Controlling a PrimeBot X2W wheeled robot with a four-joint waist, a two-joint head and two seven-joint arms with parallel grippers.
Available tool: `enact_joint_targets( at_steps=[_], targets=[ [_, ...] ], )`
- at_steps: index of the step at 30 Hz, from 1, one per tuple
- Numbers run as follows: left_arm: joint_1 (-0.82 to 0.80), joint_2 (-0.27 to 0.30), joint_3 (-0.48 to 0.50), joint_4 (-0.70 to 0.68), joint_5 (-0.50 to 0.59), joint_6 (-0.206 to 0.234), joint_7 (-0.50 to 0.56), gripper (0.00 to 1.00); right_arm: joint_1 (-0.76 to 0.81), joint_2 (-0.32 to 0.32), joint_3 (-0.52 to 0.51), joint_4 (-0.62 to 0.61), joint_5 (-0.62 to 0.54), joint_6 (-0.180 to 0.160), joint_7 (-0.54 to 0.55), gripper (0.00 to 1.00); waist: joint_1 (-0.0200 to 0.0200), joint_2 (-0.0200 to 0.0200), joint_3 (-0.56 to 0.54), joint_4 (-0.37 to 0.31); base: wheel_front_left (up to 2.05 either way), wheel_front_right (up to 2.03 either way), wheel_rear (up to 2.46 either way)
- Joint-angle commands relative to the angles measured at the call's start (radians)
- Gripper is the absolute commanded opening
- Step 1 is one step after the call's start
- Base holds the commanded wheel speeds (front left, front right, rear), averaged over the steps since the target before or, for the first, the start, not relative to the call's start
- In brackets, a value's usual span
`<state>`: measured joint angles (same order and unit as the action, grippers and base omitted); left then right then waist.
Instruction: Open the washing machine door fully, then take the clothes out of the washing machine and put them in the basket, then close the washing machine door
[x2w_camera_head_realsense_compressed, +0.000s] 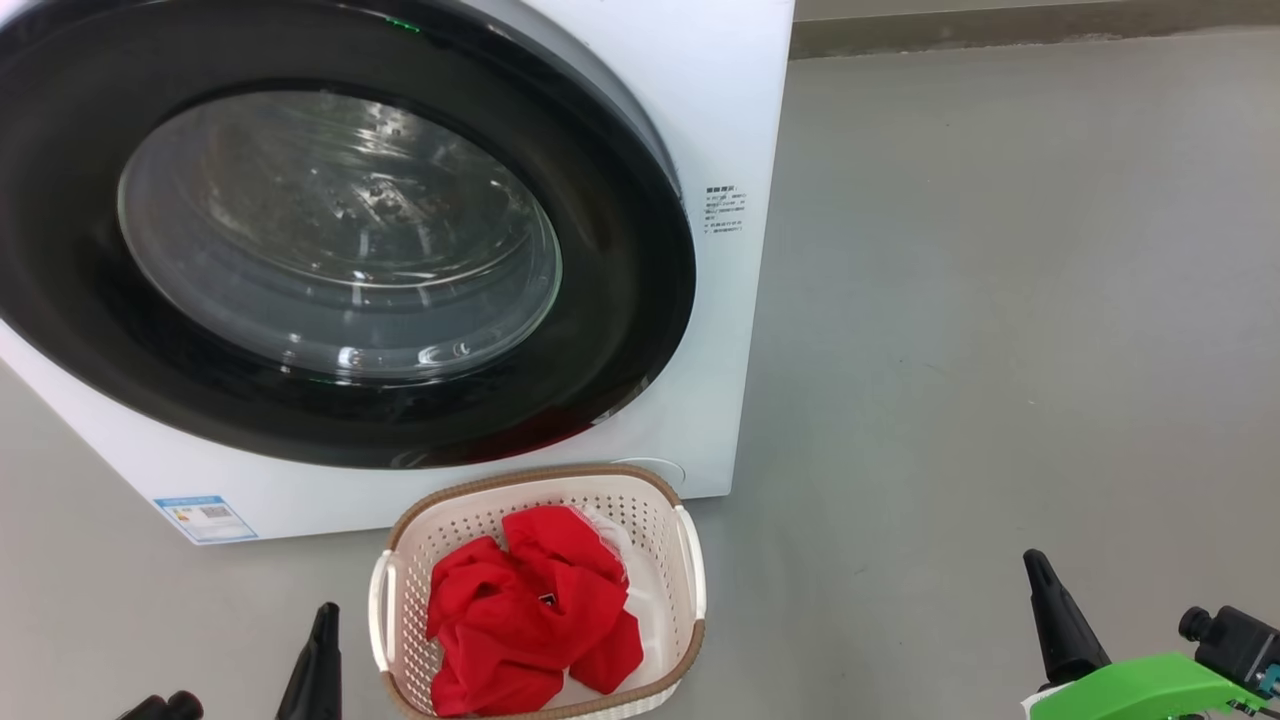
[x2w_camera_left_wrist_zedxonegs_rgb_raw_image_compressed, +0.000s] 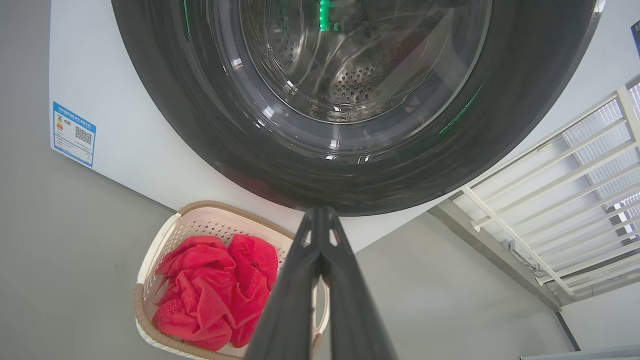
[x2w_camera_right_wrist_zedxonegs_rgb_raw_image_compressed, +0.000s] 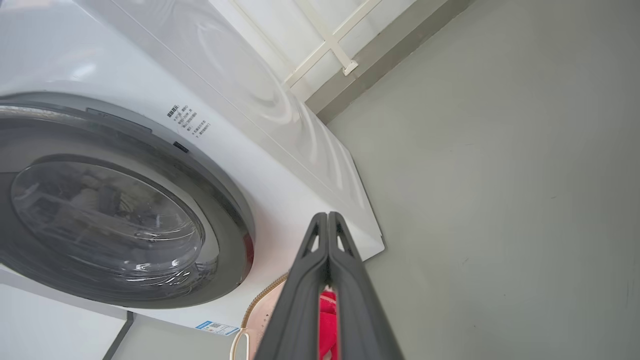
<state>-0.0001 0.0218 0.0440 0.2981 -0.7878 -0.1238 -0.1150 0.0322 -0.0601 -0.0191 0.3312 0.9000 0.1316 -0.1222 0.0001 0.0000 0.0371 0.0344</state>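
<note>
Red clothes (x2w_camera_head_realsense_compressed: 530, 610) in cream basket (x2w_camera_head_realsense_compressed: 530, 478), parked below closed washing machine door (x2w_camera_head_realsense_compressed: 620, 330) for short carries; left gripper (x2w_camera_left_wrist_zedxonegs_rgb_raw_image_compressed: 320, 212), right gripper (x2w_camera_right_wrist_zedxonegs_rgb_raw_image_compressed: 327, 215): jaws pressed together, empty.

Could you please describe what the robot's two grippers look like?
Both the left gripper and right gripper have long, matte dark-grey fingers tapering to points, with small triangular cutouts near the tips. A bright green bracket and a black cylindrical fitting sit at the right wrist.

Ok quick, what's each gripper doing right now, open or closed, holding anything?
Left gripper: closed, holding nothing.
Right gripper: closed, holding nothing.
</note>
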Motion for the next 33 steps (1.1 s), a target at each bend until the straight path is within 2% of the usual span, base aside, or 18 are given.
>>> enact_joint_targets(
  at_steps=[1,33],
  targets=[
    [-0.038,0.018,0.022,-0.030,-0.032,-0.003,0.008,0.00,-0.049,-0.009,0.000,-0.029,0.037,0.000,0.006,0.00,-0.0001,0.0000,-0.001,-0.001,0.00,0.00,0.00],
    [-0.067,0.023,0.041,-0.039,-0.354,-0.004,0.098,0.00,-0.086,-0.004,-0.035,-0.053,0.314,-0.001,0.097,0.00,-0.0001,0.0000,-0.014,-0.015,0.00,0.00,0.00]
  ],
)
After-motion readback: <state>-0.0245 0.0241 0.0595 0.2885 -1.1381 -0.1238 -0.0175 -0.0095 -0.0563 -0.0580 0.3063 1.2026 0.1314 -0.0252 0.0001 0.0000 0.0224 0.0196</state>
